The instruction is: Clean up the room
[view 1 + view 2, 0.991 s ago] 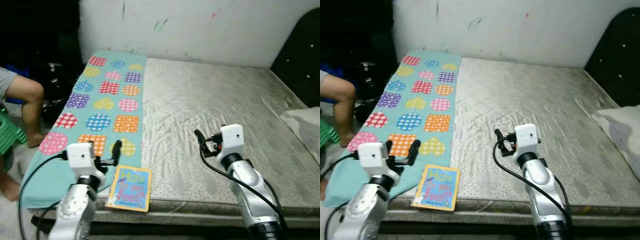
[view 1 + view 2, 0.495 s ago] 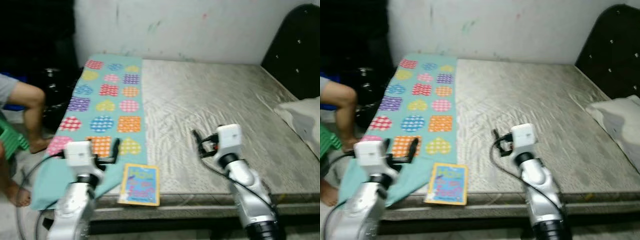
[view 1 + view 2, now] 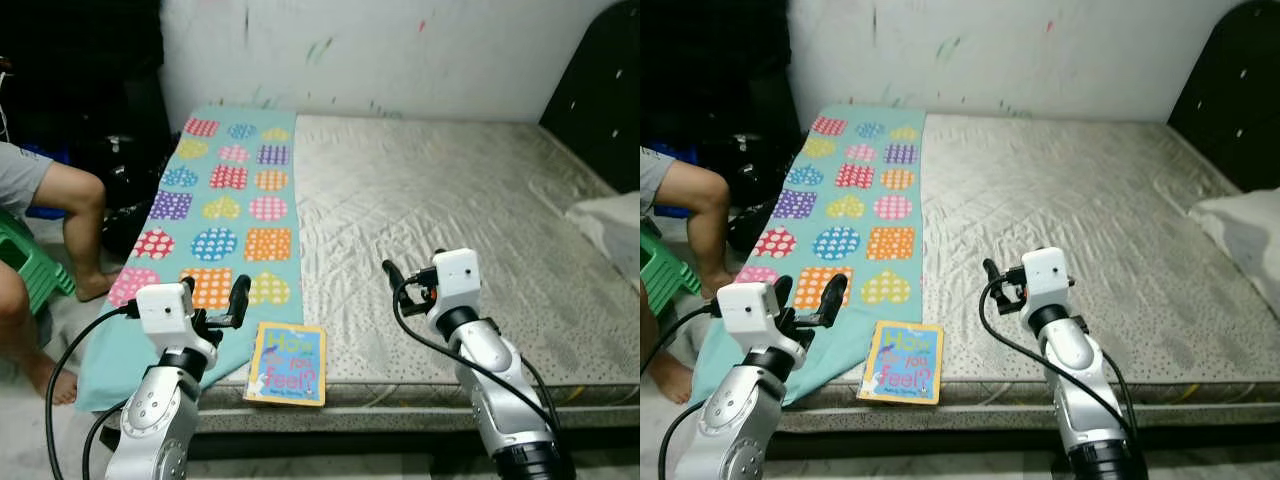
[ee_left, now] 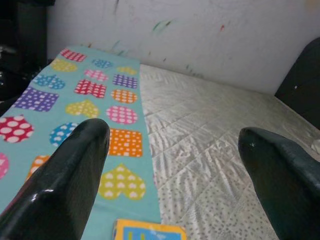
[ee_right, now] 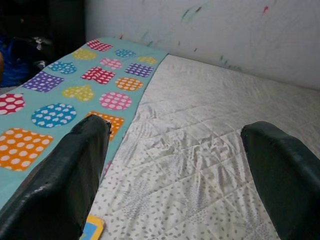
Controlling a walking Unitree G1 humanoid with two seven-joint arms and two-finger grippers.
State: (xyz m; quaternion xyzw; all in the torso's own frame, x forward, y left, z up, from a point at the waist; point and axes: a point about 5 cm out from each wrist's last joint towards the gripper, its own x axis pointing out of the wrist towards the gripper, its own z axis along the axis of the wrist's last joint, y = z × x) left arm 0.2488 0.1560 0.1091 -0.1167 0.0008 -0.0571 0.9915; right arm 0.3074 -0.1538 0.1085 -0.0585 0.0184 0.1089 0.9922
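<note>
A bare grey mattress (image 3: 450,210) fills the bed, with a teal blanket (image 3: 215,215) of coloured dotted hearts and squares laid along its left edge, running from the wall side to the near edge. A children's book (image 3: 287,363) with a yellow-and-blue cover lies flat at the near edge of the bed, just beside the blanket's near end. The left tool (image 3: 226,306) hangs above the blanket's near corner, close to the book, its two black fingers spread wide and holding nothing. The right tool (image 3: 403,279) hovers over the bare mattress near the middle of the near edge, its fingers likewise wide apart and empty. A white pillow (image 3: 610,220) lies at the right edge by the dark headboard (image 3: 600,95). A person (image 3: 45,215) sits on a green stool (image 3: 25,268) off the bed's left side.
</note>
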